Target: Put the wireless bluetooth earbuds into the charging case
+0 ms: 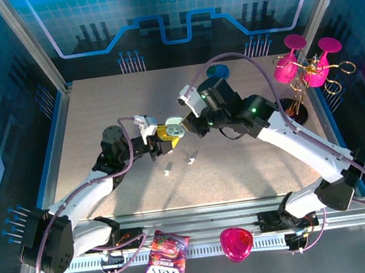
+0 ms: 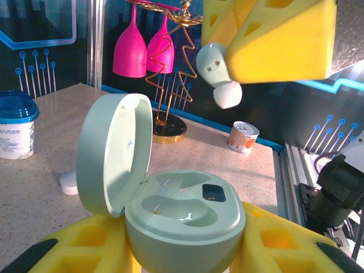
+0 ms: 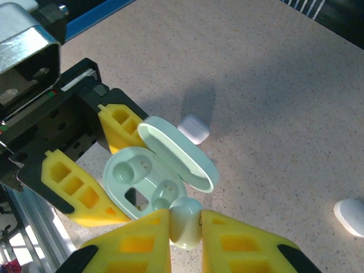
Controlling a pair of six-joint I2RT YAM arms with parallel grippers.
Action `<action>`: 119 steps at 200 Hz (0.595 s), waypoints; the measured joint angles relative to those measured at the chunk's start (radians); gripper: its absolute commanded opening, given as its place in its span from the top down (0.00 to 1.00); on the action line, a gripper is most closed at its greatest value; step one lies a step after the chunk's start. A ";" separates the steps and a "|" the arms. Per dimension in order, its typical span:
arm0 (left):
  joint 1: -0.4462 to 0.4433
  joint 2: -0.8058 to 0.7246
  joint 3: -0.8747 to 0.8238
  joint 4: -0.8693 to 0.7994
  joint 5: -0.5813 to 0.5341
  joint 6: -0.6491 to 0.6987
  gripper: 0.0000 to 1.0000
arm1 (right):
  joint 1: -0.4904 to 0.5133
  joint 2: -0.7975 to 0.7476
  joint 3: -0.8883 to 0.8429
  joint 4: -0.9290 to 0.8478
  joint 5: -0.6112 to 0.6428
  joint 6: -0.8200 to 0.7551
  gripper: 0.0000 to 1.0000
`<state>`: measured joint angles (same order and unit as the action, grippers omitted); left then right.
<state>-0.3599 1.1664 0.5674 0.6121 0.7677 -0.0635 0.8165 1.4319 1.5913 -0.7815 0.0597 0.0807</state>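
Aligning: judged best by lowering the earbud [image 2: 219,74] slowly, straight over an empty well of the charging case [image 2: 182,222], stem matched to the recess.
Right gripper [image 3: 185,227]: pressed nearly together, pinching the earbud just above the case.
Left gripper [image 3: 102,165]: slightly parted, clamping the open case, lid tipped back.

The right hand [image 3: 186,226] pinches a white earbud [image 3: 185,213] between its yellow fingers [image 3: 136,244], right at the near rim of an open pale-green charging case [image 3: 142,182]. The left hand [image 3: 122,179] clamps the case from both sides, its lid [image 3: 181,154] tilted back. Behind the lid a small white piece [image 3: 193,128] lies on the speckled table [image 3: 273,85], and a second white piece [image 3: 350,215] lies at the right edge.
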 measured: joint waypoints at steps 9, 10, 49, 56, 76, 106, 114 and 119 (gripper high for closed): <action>0.000 0.000 0.000 0.000 0.006 -0.008 0.74 | 0.007 0.015 0.010 -0.005 0.008 -0.008 0.83; 0.000 0.000 0.000 0.000 0.006 -0.008 0.74 | 0.008 0.016 0.011 -0.005 0.009 -0.008 0.83; 0.000 0.000 0.000 0.000 0.011 -0.016 0.74 | 0.020 0.050 0.020 -0.026 0.016 -0.034 0.83; 0.000 0.000 0.000 0.000 0.011 -0.017 0.75 | 0.023 0.051 0.020 -0.030 0.017 -0.037 0.83; 0.000 0.000 0.000 0.000 0.008 -0.017 0.74 | 0.037 0.053 0.021 -0.039 0.019 -0.049 0.83; 0.000 0.000 0.000 0.000 0.007 -0.017 0.75 | 0.048 0.059 0.021 -0.042 0.019 -0.057 0.83; 0.000 0.000 0.000 0.000 0.007 -0.017 0.74 | 0.048 0.061 0.021 -0.042 0.020 -0.058 0.83; 0.000 0.000 0.000 0.000 0.007 -0.017 0.74 | 0.047 0.063 0.021 -0.042 0.021 -0.060 0.83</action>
<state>-0.3599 1.1660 0.5678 0.6121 0.7750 -0.0807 0.8639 1.4948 1.6119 -0.8234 0.0803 0.0212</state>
